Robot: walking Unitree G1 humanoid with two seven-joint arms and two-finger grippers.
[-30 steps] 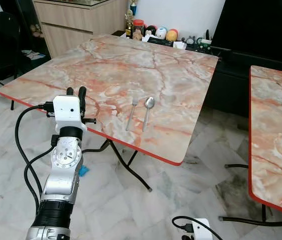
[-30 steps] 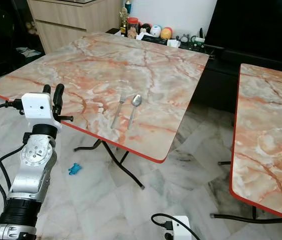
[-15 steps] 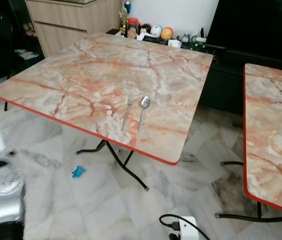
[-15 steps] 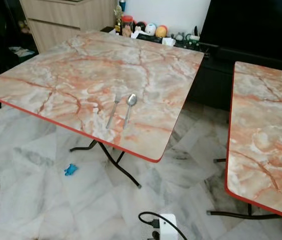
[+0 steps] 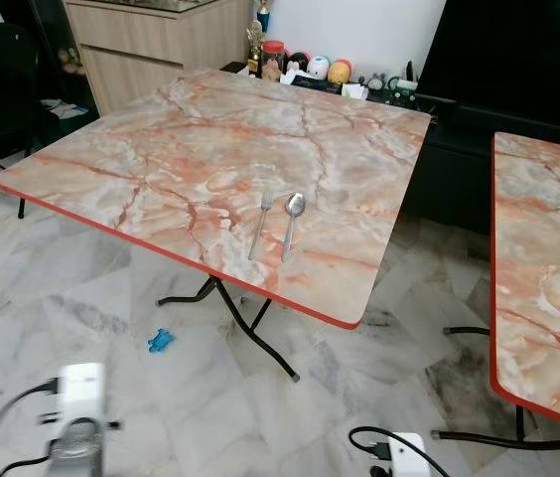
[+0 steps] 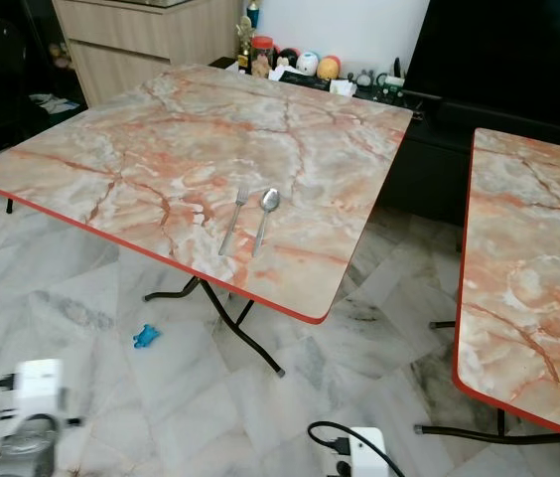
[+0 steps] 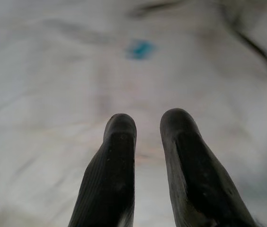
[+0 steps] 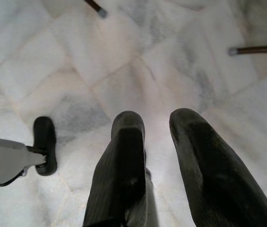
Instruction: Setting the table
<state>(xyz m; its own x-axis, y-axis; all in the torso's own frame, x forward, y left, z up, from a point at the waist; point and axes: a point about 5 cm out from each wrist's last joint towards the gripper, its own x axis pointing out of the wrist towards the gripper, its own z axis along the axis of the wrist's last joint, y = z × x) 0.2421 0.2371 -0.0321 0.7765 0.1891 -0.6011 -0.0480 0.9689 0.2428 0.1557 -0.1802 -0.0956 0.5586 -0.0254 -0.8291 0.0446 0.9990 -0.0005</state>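
- fork and spoon side by side on marble worktop, near its front edge
- left claw low over floor, slightly spread, empty
- right claw same

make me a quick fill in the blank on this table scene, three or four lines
1. On the marble-pattern table a fork lies just left of a ____.
2. The edge of the table is trimmed in the colour ____.
3. On the floor under the table lies a small ____-coloured object.
4. The left gripper hangs low over the floor, holding ____ between its fingers.

Missing words: spoon; red; blue; nothing
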